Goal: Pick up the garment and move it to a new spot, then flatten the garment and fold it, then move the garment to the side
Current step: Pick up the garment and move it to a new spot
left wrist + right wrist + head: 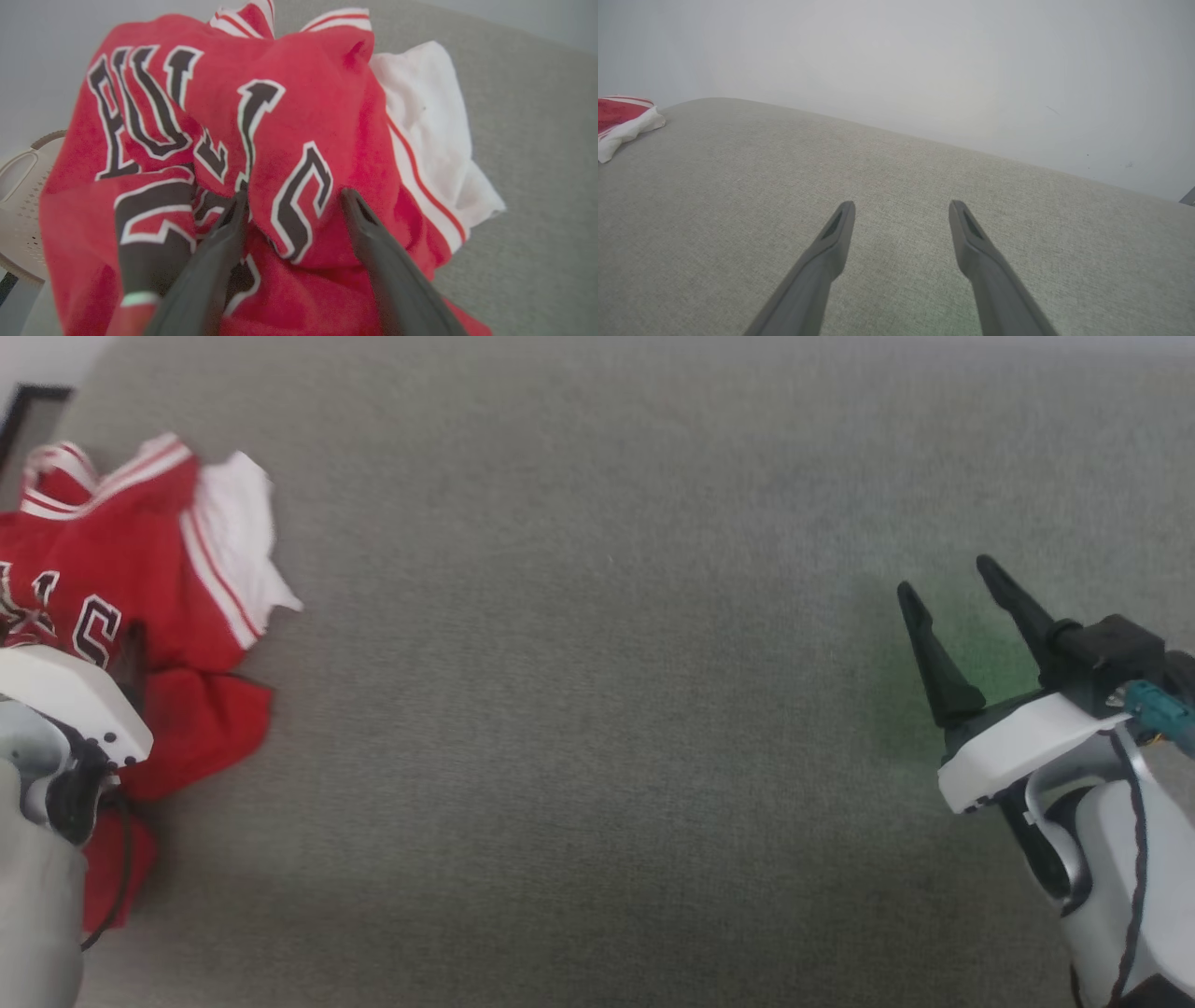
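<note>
The garment (pixel 140 569) is a red shirt with a white sleeve and striped trim, lying crumpled at the left edge of the grey fabric surface. Seen from the left wrist, black white-outlined letters run across its bunched folds (pixel 289 140). My left gripper (pixel 294 195) is open, its two fingers straddling a raised fold of the garment, with the tips down against the cloth. Its white wrist housing (pixel 65 695) covers part of the shirt. My right gripper (pixel 943 575) is open over bare surface far to the right and holds nothing. The right wrist view shows the garment (pixel 621 116) small at the far left.
The grey fabric surface (pixel 597 709) stretches wide between the two arms. A pale perforated basket (pixel 18 186) sits beyond the surface's left edge, behind the shirt. A dark frame (pixel 28 401) shows at the top left corner. A plain wall (pixel 924 70) rises behind the surface.
</note>
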You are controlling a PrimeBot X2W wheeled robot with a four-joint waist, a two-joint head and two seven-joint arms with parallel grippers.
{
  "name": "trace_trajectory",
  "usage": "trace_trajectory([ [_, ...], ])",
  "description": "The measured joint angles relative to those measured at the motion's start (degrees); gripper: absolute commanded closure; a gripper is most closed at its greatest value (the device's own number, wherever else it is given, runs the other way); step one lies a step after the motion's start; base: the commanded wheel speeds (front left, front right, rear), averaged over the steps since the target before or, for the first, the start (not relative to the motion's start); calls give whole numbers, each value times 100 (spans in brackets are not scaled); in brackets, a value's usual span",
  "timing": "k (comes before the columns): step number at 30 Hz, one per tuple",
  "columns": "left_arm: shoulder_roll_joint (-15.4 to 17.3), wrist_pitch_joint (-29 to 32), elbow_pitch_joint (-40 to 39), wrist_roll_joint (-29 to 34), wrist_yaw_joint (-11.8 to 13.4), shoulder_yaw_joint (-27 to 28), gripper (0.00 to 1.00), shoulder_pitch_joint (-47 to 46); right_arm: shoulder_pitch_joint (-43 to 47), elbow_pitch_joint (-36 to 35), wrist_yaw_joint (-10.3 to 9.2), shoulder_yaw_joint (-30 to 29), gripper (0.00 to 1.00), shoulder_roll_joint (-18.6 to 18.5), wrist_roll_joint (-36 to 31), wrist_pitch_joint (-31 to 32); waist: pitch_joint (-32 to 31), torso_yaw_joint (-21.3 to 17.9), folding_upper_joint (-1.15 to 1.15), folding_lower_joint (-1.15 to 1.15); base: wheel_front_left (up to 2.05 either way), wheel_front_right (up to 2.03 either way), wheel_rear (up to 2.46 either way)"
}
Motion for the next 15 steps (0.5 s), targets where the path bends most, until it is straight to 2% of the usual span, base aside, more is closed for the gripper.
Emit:
trace_trajectory([
  [6, 86, 1021, 1049, -79, 2, -200, 0, -678, -60, -391, 0, -64, 0, -86, -49, 202, 522, -153, 0, 0, 0, 0, 0],
  [10, 163, 1250, 1504, -122, 65, -168, 0, -1043, -69, -565, 0, -120, 0, -109, -56, 286, 743, -207, 0, 0, 0, 0, 0],
  [11, 167, 1352, 1600, -165, 102, -142, 13, -1126, -69, -599, 0, -133, 0, -109, -57, 297, 774, -211, 1, 0, 0, 0, 0],
  [13, 166, 1485, 1714, -260, 138, -113, 98, -1250, -69, -661, 0, -165, 0, -108, -67, 336, 805, -207, 1, 0, 0, 0, 0],
  [15, 154, 1515, 1774, -324, 122, -88, 100, -1291, -69, -681, 0, -181, 0, -99, -82, 349, 800, -194, 1, 0, 0, 0, 0],
])
